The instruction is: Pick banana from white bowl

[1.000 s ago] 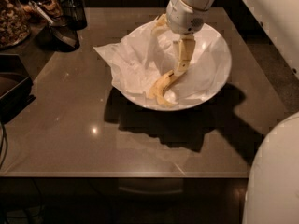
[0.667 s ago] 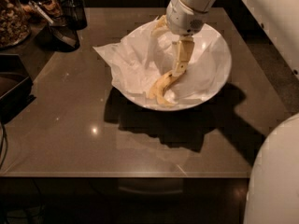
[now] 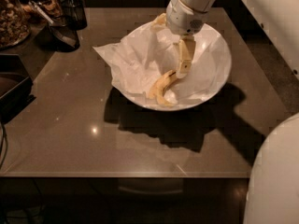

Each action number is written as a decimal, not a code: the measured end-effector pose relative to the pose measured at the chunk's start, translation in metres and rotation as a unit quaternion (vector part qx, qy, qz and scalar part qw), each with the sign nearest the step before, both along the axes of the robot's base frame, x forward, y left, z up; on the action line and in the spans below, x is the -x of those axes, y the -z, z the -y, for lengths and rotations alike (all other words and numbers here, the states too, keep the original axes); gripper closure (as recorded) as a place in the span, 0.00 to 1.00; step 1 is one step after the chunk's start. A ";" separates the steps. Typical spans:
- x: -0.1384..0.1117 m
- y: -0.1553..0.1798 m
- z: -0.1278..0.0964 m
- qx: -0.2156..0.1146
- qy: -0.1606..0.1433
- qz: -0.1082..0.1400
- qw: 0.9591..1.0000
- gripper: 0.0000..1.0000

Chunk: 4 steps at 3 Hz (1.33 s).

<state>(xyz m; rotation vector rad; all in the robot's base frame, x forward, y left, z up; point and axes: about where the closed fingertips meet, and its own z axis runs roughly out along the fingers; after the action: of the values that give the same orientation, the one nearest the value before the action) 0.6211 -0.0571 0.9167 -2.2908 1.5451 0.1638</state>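
Gripper [image 3: 183, 65] is lowered inside the white bowl [image 3: 223, 64], tip at the banana's [image 3: 162, 86] upper end; it is spread open. Banana lies on crumpled paper [image 3: 126, 62]. Judged light, soft, easily bruised: grip mid-length, gently.

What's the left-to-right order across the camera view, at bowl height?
dark tray at the left edge → crumpled white paper → banana → gripper, down inside the bowl at the banana's right end → white bowl, right rim → tabletop
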 end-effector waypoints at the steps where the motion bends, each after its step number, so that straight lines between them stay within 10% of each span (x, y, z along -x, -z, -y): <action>1: 0.001 0.005 -0.004 -0.001 0.000 0.000 1.000 0.21; 3: 0.066 0.020 -0.033 0.027 0.007 0.017 0.999 0.20; 4: 0.057 0.032 -0.021 0.022 0.020 0.001 1.000 0.25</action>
<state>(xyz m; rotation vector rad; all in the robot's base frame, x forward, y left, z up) 0.5643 -0.0360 0.8848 -2.2920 1.6067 0.1166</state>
